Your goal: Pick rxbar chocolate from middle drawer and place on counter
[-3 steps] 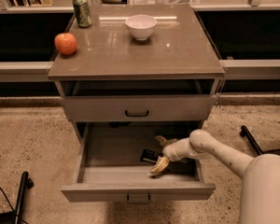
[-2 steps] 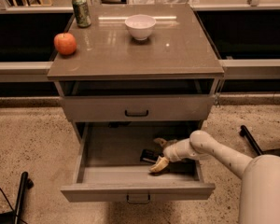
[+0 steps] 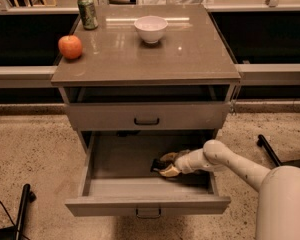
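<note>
The middle drawer is pulled out wide below the counter. The rxbar chocolate, a small black bar, lies on the drawer floor right of centre. My gripper reaches into the drawer from the right on a white arm. Its tan fingers stand above and below the bar's right end and close on it. The bar's left end sticks out past the fingertips. The bar is low in the drawer, at floor level.
On the counter stand a white bowl, a red apple and a green can. The drawer front with a black handle juts out slightly above the open drawer. Black legs lie on the floor at the left and right.
The gripper's fingers have drawn closer together around the bar and the gripper has shifted slightly left. The drawer and counter objects have not moved.
</note>
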Robot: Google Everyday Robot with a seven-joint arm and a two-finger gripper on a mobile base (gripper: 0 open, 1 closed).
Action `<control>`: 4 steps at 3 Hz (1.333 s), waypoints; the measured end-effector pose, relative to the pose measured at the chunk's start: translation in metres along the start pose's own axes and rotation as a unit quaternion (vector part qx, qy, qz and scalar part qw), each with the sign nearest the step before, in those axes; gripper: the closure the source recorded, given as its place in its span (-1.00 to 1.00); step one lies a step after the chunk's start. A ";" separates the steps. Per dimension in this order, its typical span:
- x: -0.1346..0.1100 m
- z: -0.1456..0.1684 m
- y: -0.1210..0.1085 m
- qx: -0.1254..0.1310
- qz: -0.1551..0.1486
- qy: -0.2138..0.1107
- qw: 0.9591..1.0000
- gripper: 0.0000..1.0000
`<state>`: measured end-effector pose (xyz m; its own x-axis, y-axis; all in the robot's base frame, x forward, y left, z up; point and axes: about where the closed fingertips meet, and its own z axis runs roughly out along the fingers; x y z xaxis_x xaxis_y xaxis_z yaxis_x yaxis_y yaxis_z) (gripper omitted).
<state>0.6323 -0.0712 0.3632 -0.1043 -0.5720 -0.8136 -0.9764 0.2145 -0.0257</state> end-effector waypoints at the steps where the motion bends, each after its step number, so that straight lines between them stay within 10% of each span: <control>1: 0.000 0.000 0.000 0.000 0.000 0.000 1.000 0.67; 2: 0.000 0.000 0.000 0.000 0.000 0.000 1.000 1.00; 4: -0.108 -0.015 0.027 -0.013 -0.084 -0.084 0.993 1.00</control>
<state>0.6146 -0.0157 0.4594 0.0920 -0.4577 -0.8843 -0.9821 0.1050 -0.1565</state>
